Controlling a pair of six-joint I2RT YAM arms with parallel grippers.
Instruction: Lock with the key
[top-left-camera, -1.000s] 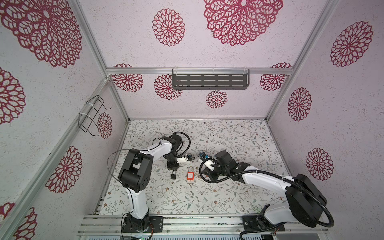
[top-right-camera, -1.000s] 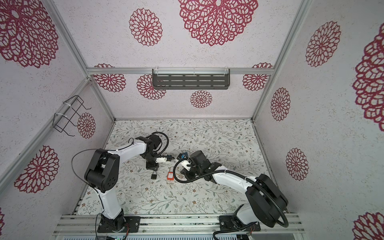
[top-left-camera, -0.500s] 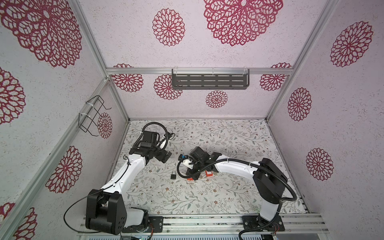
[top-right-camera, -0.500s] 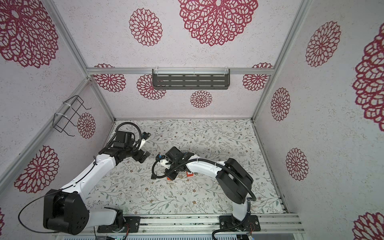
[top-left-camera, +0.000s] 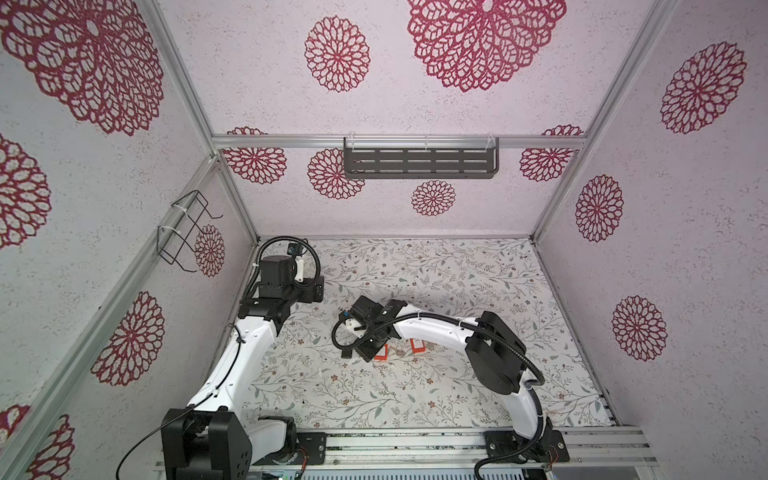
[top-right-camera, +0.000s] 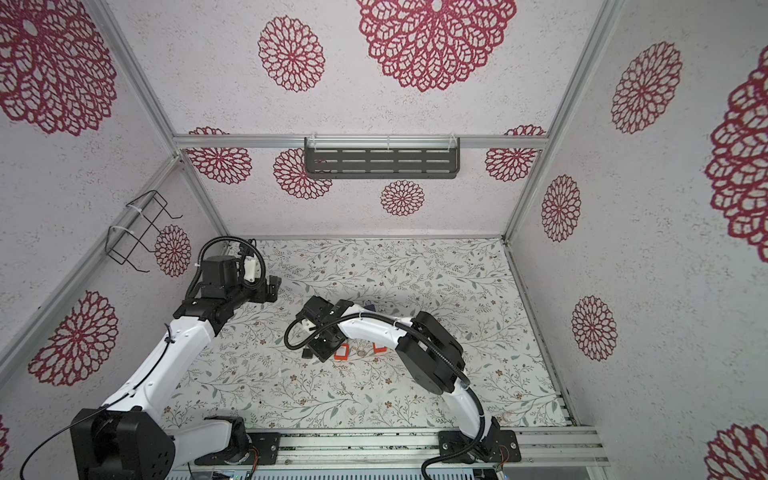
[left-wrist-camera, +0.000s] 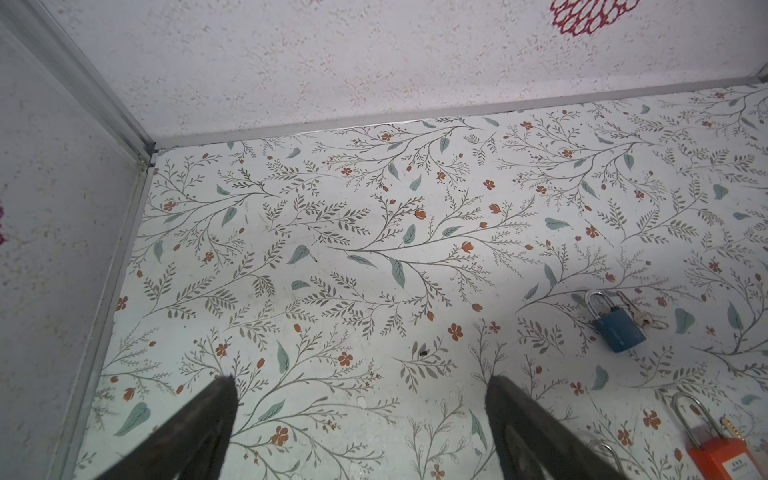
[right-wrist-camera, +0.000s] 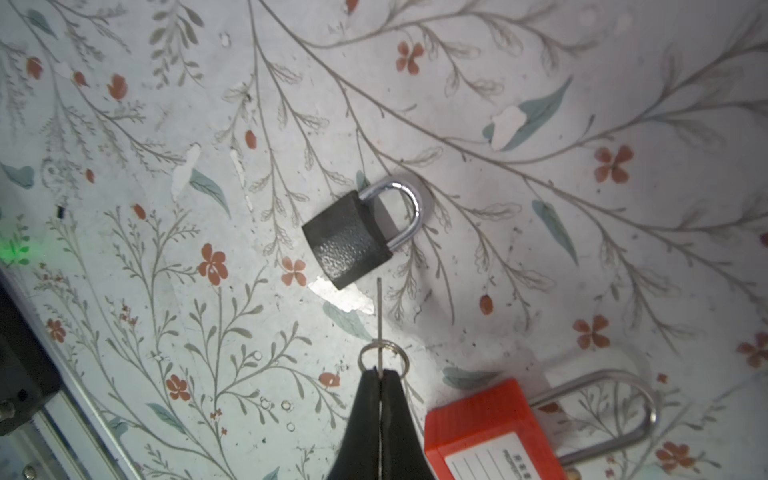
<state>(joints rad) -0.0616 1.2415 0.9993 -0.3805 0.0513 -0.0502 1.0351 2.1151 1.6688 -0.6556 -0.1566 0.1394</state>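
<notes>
Key (right-wrist-camera: 379, 316), thin and seen edge-on, sticks out of the right gripper (right-wrist-camera: 380, 374), whose 2 dark fingers are pressed together on it just behind a small key ring (right-wrist-camera: 384, 356). Its tip points at the side of a black padlock (right-wrist-camera: 353, 245) lying flat on the floral table (right-wrist-camera: 582, 124), close to it but not touching. The padlock's silver shackle looks seated in the body, though that is hard to tell. An orange padlock (right-wrist-camera: 490, 432) lies just beside the gripper. Well apart, toward the rear left corner, the left gripper (left-wrist-camera: 361, 379) hangs with its 2 fingers spread wide, holding nothing. A blue padlock (left-wrist-camera: 619, 328) lies flat on the table in its wrist view.
</notes>
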